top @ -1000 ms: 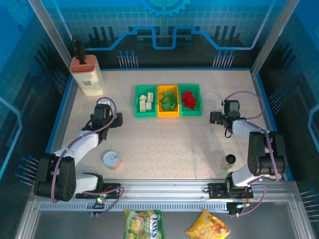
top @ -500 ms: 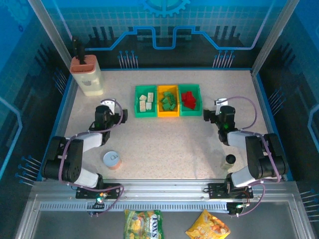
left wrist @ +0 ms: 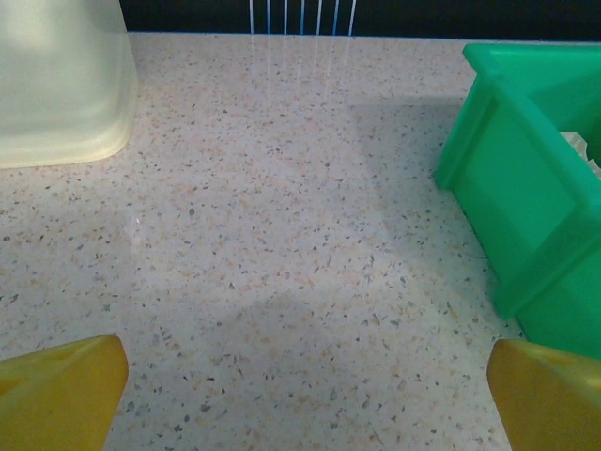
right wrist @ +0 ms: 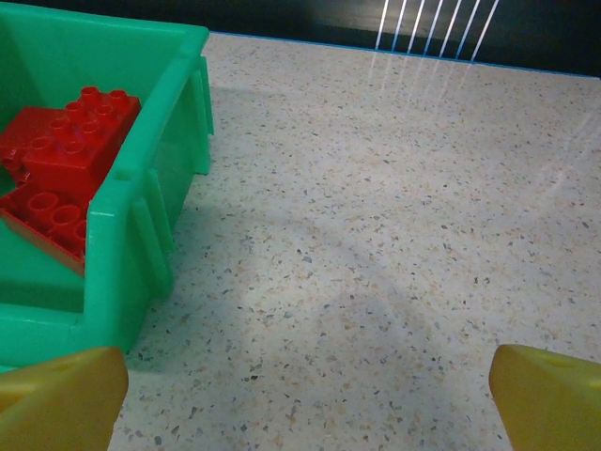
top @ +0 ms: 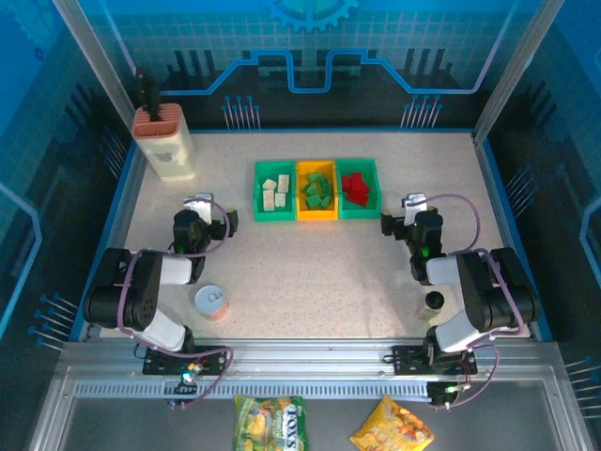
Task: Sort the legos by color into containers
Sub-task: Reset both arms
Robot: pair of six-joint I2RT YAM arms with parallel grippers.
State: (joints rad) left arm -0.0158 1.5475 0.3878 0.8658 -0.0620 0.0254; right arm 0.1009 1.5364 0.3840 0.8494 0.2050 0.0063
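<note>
Three containers stand in a row at the back middle of the table. The left green tray [top: 274, 217] holds cream legos [top: 275, 191]. Green legos [top: 317, 191] lie in the orange-yellow tray [top: 317, 217], and red legos [top: 355, 187] in the right green tray [top: 360, 214]. My left gripper [top: 199, 209] is left of the row, open and empty [left wrist: 300, 390], with the left tray's wall [left wrist: 526, 216] to its right. On the other side my right gripper [top: 413, 209] is open and empty [right wrist: 305, 395], beside the tray wall [right wrist: 141, 216] with the red legos [right wrist: 70, 141] behind it.
A beige knife block [top: 161, 141] stands at the back left, and its base [left wrist: 56, 85] appears in the left wrist view. Near the left arm sits a white-lidded can [top: 210, 302], and near the right arm a small dark cup [top: 434, 301]. Two snack bags [top: 269, 423] lie below the front rail.
Both arms have shifted their grippers slightly inward, with the grippers still open on either side of the tray row. The legos and trays have not moved.
</note>
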